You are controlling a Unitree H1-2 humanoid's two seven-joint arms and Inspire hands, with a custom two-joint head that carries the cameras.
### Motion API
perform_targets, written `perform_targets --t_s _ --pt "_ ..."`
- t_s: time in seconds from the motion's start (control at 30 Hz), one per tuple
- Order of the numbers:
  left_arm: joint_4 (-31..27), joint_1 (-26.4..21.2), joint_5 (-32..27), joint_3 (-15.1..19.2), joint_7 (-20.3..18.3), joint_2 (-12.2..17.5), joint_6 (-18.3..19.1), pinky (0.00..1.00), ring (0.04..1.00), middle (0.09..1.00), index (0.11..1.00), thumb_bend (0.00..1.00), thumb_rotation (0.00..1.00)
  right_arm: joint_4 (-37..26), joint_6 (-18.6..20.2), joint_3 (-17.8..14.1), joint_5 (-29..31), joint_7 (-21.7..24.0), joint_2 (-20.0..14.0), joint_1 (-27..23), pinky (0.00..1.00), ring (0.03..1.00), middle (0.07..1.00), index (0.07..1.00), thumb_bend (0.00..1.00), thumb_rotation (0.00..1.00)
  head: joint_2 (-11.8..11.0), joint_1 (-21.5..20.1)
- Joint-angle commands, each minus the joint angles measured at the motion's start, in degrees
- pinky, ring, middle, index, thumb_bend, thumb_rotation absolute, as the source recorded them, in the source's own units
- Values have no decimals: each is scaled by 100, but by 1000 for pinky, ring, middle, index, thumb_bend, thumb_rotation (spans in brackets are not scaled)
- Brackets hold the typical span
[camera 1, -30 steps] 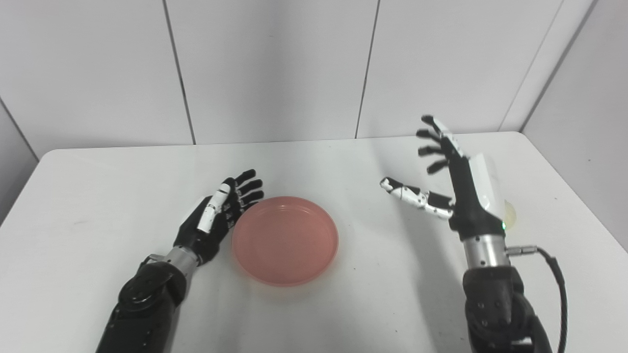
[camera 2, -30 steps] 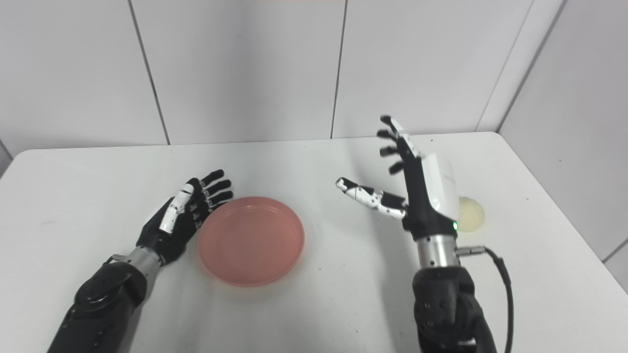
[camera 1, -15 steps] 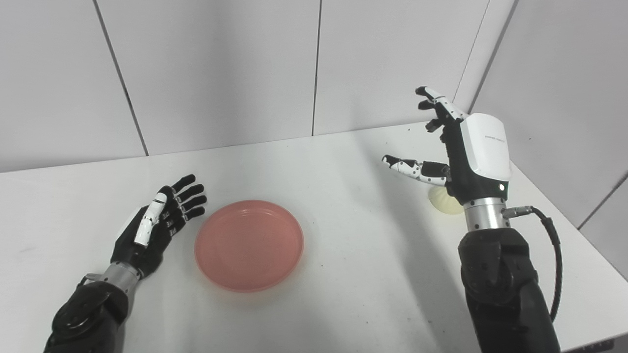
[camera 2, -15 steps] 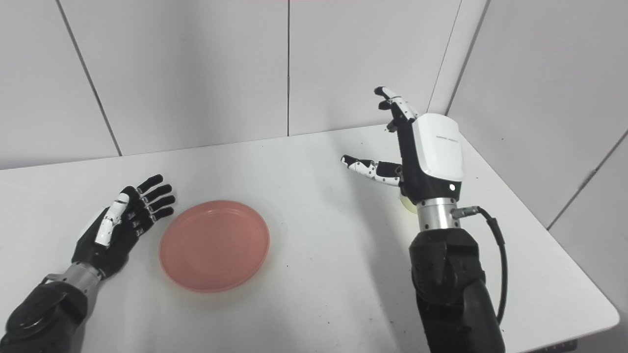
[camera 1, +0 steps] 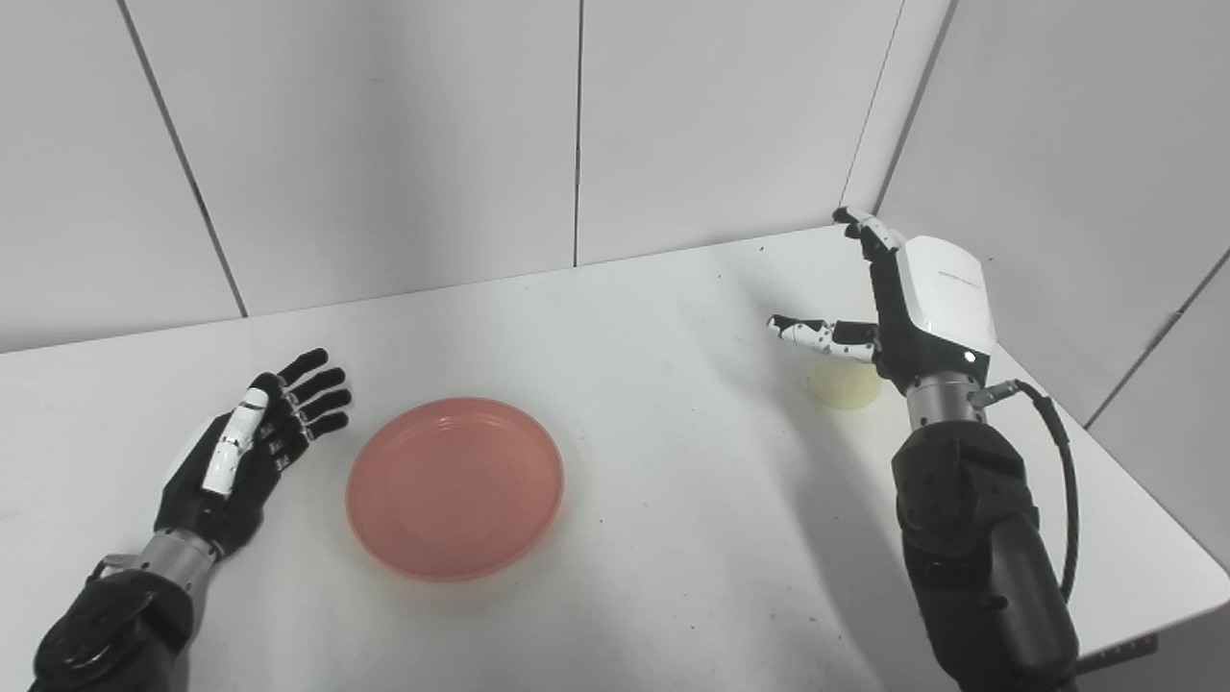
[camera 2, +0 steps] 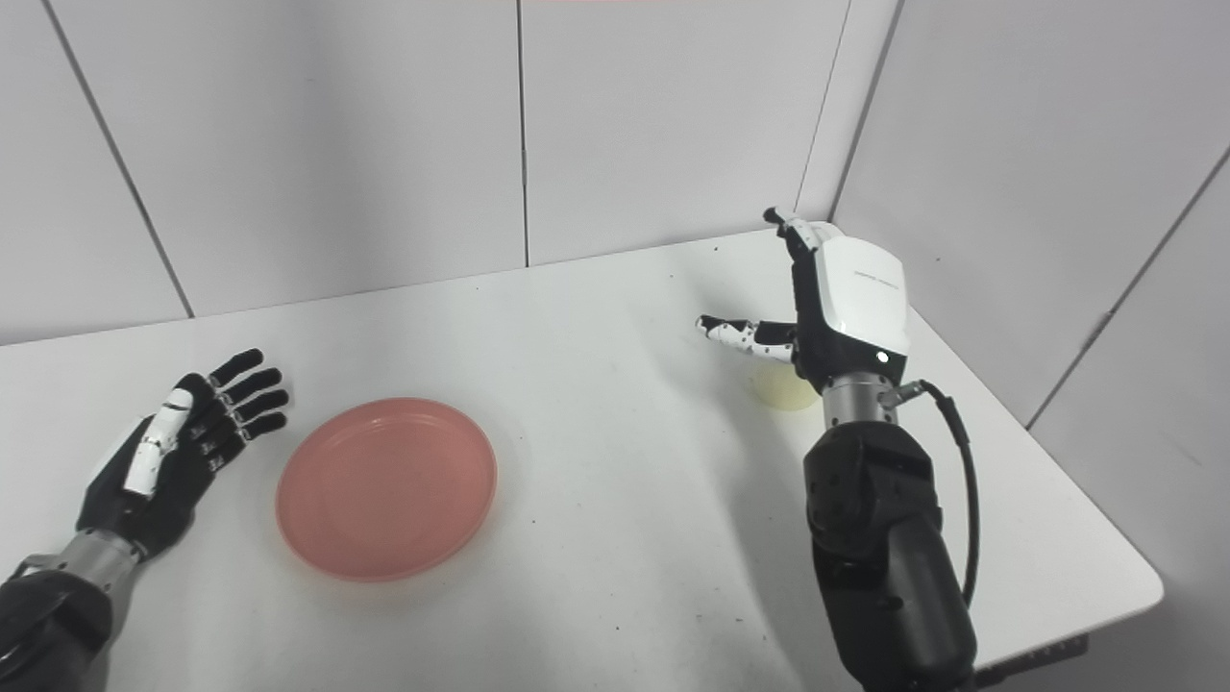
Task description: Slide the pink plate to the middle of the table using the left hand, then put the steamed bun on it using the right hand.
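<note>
The pink plate (camera 1: 455, 486) lies flat on the white table (camera 1: 653, 538), nothing on it. My left hand (camera 1: 252, 446) rests open to the left of the plate, fingers spread, a short gap from its rim. The pale steamed bun (camera 1: 845, 384) sits on the table near the right edge. My right hand (camera 1: 908, 308) hovers open above and in front of the bun, thumb stretched out to the left and fingers pointing away; its palm and wrist partly hide the bun in the right eye view (camera 2: 786, 388).
Grey wall panels (camera 1: 384, 135) close the far side and the right side of the table. The table's right edge and front corner (camera 2: 1143, 586) lie close to my right forearm. A black cable (camera 1: 1057, 481) loops off the right wrist.
The camera has swung to the right, shifting the whole picture. My left hand has drawn back from the plate's rim. My right hand has gone out and down over the bun.
</note>
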Motion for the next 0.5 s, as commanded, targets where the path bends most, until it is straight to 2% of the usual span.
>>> perform_targets --t_s 0.0,0.07,0.23,0.47 --pt "579 521 186 -28 51 153 448 809 825 839 824 491 882 11 62 -91 -121 100 -152 -133 663 811 826 815 854 407 17 -12" --pt "605 512 177 -24 29 173 437 809 826 840 827 491 886 124 59 -96 -115 118 -201 -125 713 839 834 822 859 412 31 -29" --pt "720 478 168 5 -23 201 385 799 816 831 818 504 864 386 59 -157 -10 124 -278 -118 726 850 846 836 861 428 48 -41" --pt "707 477 185 20 -37 217 397 798 815 829 815 499 856 747 64 -167 -49 317 -347 -135 680 856 861 859 899 472 71 -72"
